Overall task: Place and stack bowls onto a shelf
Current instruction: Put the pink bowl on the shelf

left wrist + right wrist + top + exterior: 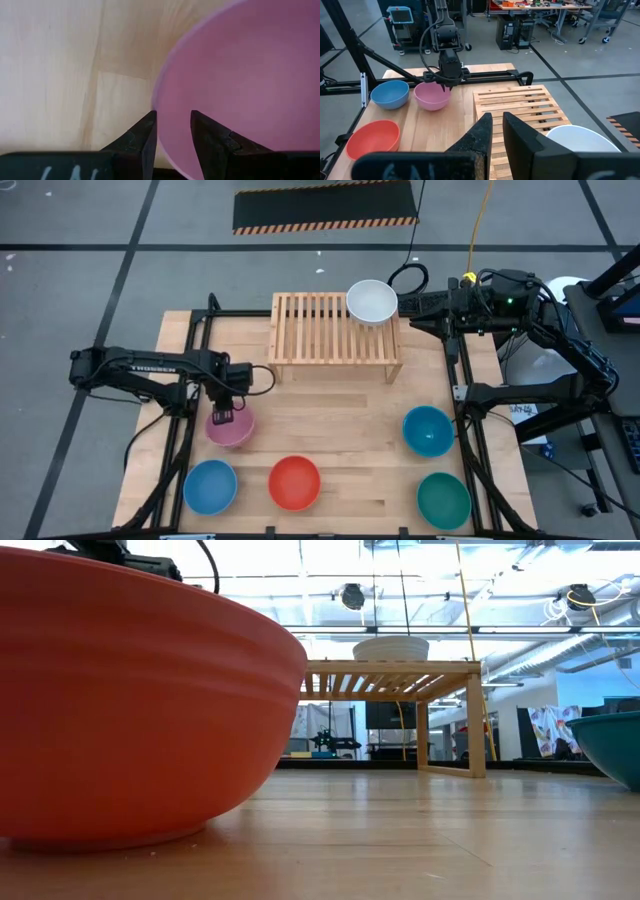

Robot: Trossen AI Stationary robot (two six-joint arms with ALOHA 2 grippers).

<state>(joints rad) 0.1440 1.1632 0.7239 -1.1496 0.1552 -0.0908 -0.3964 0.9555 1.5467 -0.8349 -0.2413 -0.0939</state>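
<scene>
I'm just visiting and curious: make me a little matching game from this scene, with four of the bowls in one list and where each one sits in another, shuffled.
Bowls:
1. white bowl
2. pink bowl
3. red bowl
4. green bowl

Places:
A. at the left gripper, its rim between the fingers
B. table's front right corner
C. on the shelf
D. front middle of the table

Pairs: 1-C, 2-A, 3-D, 4-B
</scene>
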